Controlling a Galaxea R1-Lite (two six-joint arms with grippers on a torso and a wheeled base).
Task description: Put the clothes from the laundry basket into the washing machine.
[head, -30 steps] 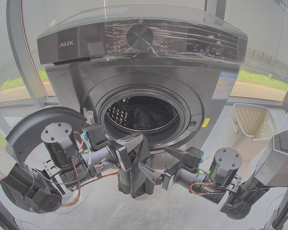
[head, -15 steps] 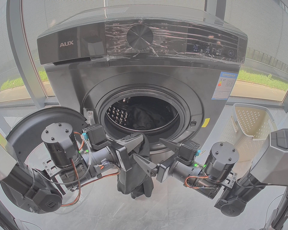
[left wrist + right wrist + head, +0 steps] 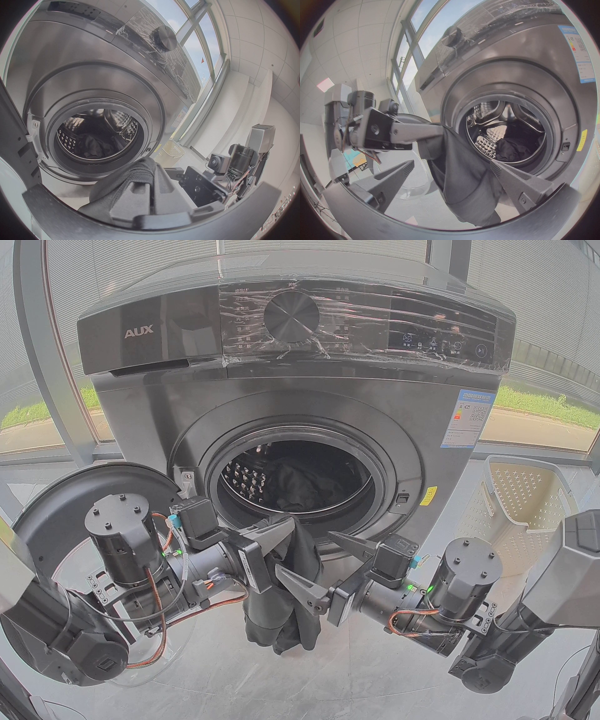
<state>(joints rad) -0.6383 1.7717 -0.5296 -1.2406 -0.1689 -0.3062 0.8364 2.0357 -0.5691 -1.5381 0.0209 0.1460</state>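
Head view, left to right: the door [image 3: 50, 509] is swung open at left. Your left gripper [image 3: 284, 530] pinches the top of a black garment [image 3: 281, 609], which hangs just in front of the washing machine [image 3: 156, 409], below the drum mouth. Its long axis is vertical, loose end pointing at the floor. The right gripper [image 3: 305, 552], fingers spread, has slid in leftward over the last second and now brackets the cloth's edge, possibly touching it. This reads as a second grab before feeding it in. The laundry basket [image 3: 525, 502] stands far right.
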